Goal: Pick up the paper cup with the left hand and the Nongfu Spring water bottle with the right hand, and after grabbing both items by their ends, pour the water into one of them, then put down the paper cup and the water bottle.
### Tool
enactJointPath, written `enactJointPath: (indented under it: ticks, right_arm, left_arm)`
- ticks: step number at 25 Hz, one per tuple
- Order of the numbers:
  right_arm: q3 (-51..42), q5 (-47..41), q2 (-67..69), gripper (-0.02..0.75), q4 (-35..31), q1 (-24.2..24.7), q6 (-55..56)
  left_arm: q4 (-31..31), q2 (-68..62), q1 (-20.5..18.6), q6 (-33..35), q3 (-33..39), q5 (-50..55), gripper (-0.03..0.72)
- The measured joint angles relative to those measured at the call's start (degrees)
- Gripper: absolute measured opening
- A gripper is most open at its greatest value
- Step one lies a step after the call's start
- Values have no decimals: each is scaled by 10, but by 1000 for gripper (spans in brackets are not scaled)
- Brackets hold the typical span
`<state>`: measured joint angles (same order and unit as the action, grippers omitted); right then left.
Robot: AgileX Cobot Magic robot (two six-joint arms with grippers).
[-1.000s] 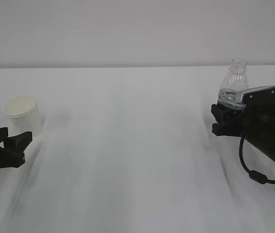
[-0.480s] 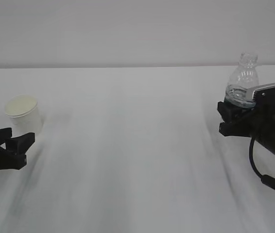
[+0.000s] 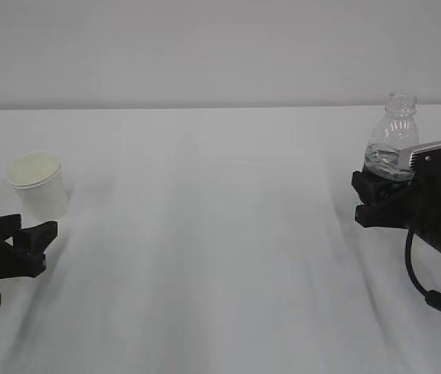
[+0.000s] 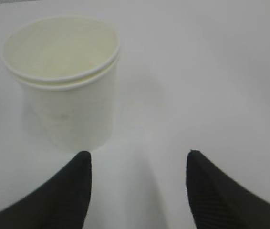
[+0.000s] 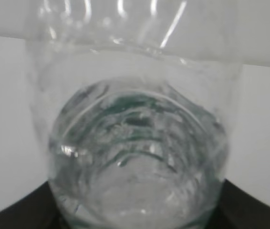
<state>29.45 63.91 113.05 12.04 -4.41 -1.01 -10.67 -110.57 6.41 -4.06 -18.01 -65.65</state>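
Note:
The white paper cup (image 3: pixel 39 185) stands upright on the table at the left, with its cream inside showing. My left gripper (image 3: pixel 40 236) sits just in front of it, open and apart from it. In the left wrist view the cup (image 4: pixel 63 90) is ahead and to the left of the gap of the gripper (image 4: pixel 137 155), and nothing lies between the fingers (image 4: pixel 70 193). At the right, my right gripper (image 3: pixel 376 199) is shut on the lower body of the clear water bottle (image 3: pixel 394 140). The bottle stands nearly upright with its capless neck up. Water (image 5: pixel 135 157) fills its lower part. The bottle's base is hidden.
A white table (image 3: pixel 205 257) stretches between the two arms and meets a pale wall at the back. The right arm's grey box (image 3: pixel 439 152) and black cable (image 3: pixel 431 288) are at the right edge.
My right gripper has carried the bottle to the right. My left gripper has shifted slightly lower in the exterior view. The cup has not moved.

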Motion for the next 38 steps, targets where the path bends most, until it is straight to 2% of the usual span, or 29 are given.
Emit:
enactJointPath:
  ticks: [4, 8, 14, 18, 20, 24, 26, 38]
  right_arm:
    - [0, 0, 0, 410, 0, 0, 0]
    - [0, 0, 0, 409, 0, 0, 0]
    - [0, 0, 0, 409, 0, 0, 0]
    - [0, 0, 0, 409, 0, 0, -1]
    - [0, 0, 0, 409, 0, 0, -1]
    - [0, 0, 0, 409, 0, 0, -1]
    - [0, 0, 0, 409, 0, 0, -1]
    - [0, 0, 0, 409, 0, 0, -2]
  left_arm:
    - [1, -13, 0, 0, -13, 0, 508]
    - [4, -13, 0, 0, -16, 0, 522]
    - [44, -13, 0, 0, -16, 0, 480]
    - [47, -13, 0, 0, -16, 0, 453]
    - [47, -13, 0, 0, -22, 0, 486]
    - [47, -14, 0, 0, -39, 0, 639]
    - [47, -19, 0, 0, -45, 0, 672]
    - [47, -75, 0, 0, -83, 0, 690]
